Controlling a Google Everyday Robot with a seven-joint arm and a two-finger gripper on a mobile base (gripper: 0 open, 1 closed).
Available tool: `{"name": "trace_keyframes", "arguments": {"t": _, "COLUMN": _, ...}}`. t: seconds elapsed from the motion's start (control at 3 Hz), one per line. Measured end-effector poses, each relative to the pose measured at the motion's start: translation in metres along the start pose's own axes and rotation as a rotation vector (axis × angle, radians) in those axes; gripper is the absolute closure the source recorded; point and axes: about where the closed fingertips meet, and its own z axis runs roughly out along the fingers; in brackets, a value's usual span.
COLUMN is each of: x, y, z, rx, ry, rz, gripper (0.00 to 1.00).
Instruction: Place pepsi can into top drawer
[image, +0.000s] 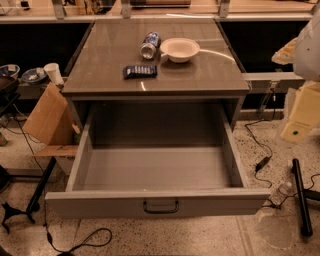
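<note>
Lying sideways, blue pepsi can (150, 44), pincer (301, 117) far right

readable text: none | pepsi can (150, 45): markings illegible | hand: partly in view

The single camera stands in front of the open, deep grey top drawer (100, 202), high up, looking down and forward from middle distance. The drawer is at 6 o'clock, the flat grey cabinet top (110, 55) at 12 o'clock. The cream-coloured gripper (300, 120) hangs at the 3 o'clock edge.
</note>
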Motion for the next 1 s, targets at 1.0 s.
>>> {"name": "trace_keyframes", "arguments": {"t": 1.0, "x": -0.063, "y": -0.046, "z": 0.005, "rx": 0.074, "ry": -0.155, "rz": 0.097, "gripper": 0.0}}
